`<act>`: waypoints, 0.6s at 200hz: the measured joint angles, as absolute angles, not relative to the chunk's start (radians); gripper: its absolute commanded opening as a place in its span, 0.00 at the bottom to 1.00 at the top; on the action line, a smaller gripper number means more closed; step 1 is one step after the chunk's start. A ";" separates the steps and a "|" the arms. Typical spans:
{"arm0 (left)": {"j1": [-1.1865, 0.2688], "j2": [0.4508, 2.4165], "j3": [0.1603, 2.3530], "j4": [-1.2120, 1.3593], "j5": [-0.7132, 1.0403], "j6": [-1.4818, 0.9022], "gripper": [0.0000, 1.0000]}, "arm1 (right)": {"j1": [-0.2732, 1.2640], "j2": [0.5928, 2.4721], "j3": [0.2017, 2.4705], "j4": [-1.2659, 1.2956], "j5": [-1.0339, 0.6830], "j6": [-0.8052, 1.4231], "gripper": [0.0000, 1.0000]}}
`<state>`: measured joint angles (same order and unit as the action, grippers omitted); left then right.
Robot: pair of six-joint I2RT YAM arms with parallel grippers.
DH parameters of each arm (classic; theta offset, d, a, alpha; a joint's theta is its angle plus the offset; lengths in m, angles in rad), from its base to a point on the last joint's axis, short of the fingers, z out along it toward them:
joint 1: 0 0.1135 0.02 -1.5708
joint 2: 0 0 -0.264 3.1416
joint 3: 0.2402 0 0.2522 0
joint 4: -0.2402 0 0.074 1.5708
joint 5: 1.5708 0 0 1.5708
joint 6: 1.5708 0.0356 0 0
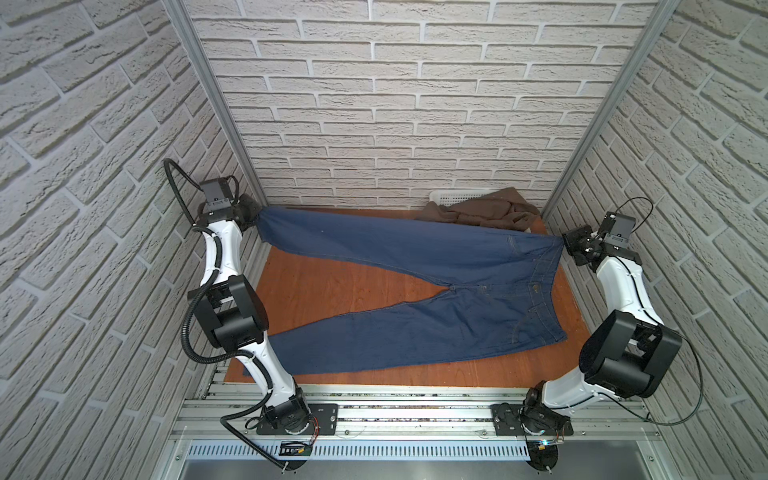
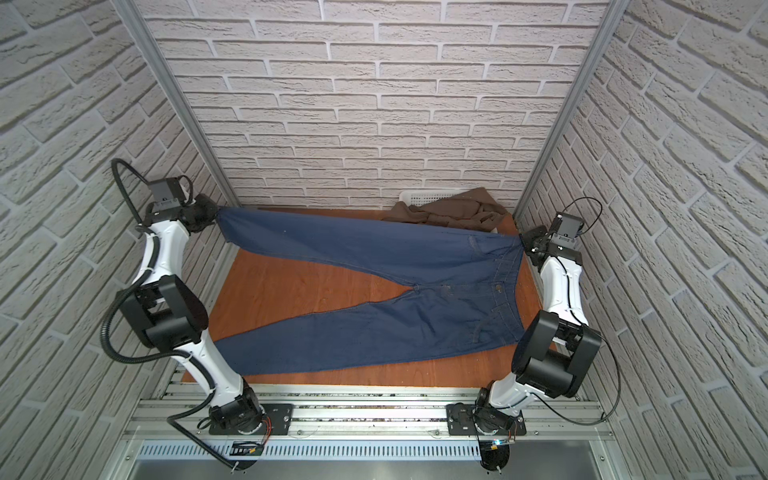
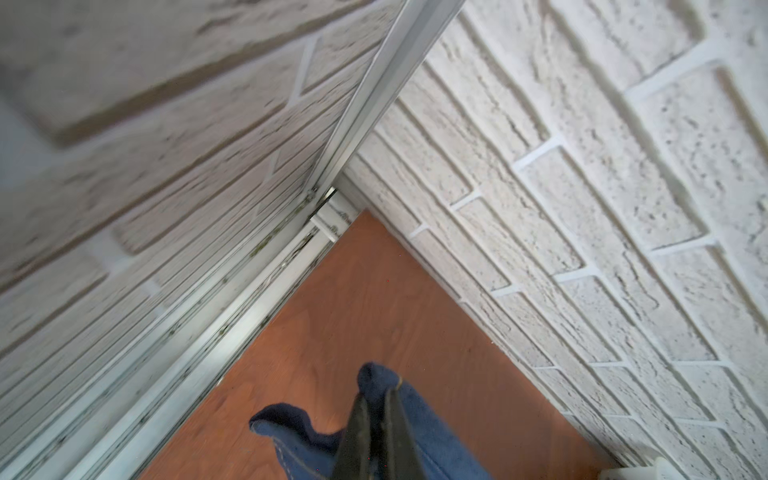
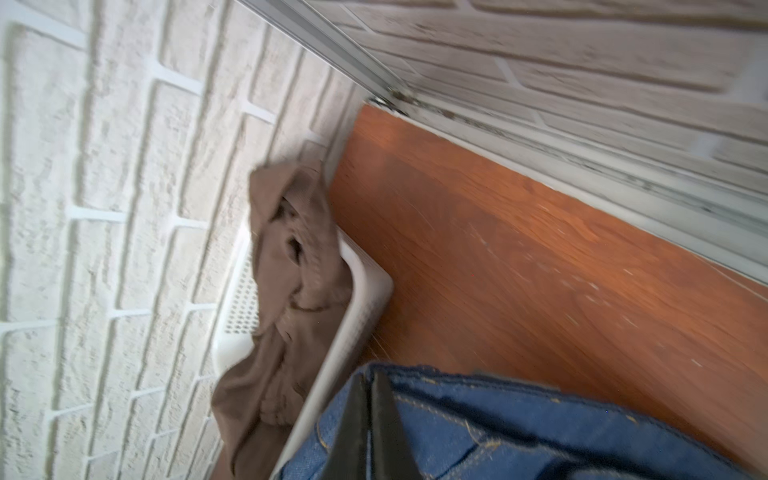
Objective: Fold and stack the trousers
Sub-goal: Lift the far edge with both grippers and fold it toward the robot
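The trousers (image 1: 419, 286) (image 2: 374, 291) are dark blue jeans with tan stitching, spread front up across the wooden table in both top views, waistband to the right. The far leg is lifted and pulled taut between my two grippers; the near leg lies flat. My left gripper (image 1: 254, 216) (image 2: 210, 212) (image 3: 376, 399) is shut on the far leg's hem (image 3: 386, 382) at the back left corner. My right gripper (image 1: 566, 241) (image 2: 524, 243) (image 4: 369, 380) is shut on the far end of the waistband (image 4: 478, 415) at the back right.
A white perforated basket (image 1: 459, 195) (image 2: 428, 195) (image 4: 365, 286) stands at the back right against the wall, with a brown garment (image 1: 478, 212) (image 2: 449, 210) (image 4: 291, 266) draped over its rim. Brick-pattern walls and metal rails close in both far corners.
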<state>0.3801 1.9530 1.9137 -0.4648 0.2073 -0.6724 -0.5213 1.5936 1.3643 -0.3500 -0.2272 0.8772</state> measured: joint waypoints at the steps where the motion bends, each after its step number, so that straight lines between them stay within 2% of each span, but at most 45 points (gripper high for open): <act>1: 0.379 1.956 1.918 -0.466 0.207 -0.672 0.00 | -0.520 1.597 1.367 -0.347 -0.226 0.879 0.05; 75: 0.350 2.160 2.222 -0.572 0.238 -0.671 0.00 | -0.488 1.716 1.458 -0.231 -0.200 0.915 0.05; 102: 0.350 2.139 2.183 -0.559 0.244 -0.672 0.00 | -0.487 1.718 1.460 -0.209 -0.191 0.913 0.05; 120: 0.353 2.050 2.013 -0.507 0.241 -0.680 0.00 | -0.487 1.716 1.448 -0.189 -0.168 0.904 0.05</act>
<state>0.3534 2.0499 2.0132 -0.5068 0.2413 -0.6804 -0.4873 1.7157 1.4483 -0.1894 -0.1684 0.9043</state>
